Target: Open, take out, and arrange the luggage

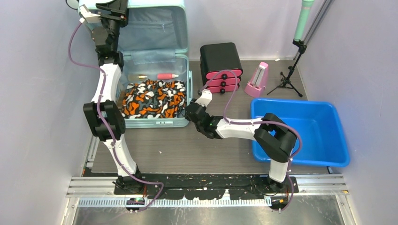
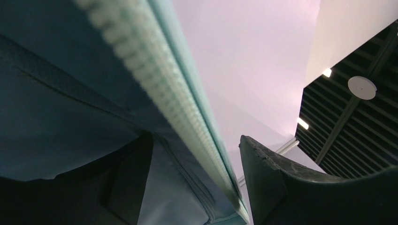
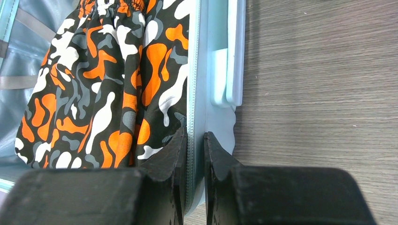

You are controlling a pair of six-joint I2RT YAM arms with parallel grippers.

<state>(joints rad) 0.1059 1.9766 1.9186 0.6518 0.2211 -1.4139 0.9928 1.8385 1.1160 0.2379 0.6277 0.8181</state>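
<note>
The pale mint luggage lies open at the back left of the table, its lid standing up against the wall with the blue lining showing. My left gripper is up at the lid's top left corner. In the left wrist view it is open, its fingers on either side of the lid's zip edge, and the right finger stands apart from that edge. My right gripper is shut on the lower shell's rim at its front right corner. An orange, black and white patterned cloth fills the shell.
Behind the cloth lie a gold-tipped tube and a white-capped pink bottle. A black drawer box with pink drawers and a pink stand sit right of the luggage. A blue tub fills the right side, with a tripod behind it.
</note>
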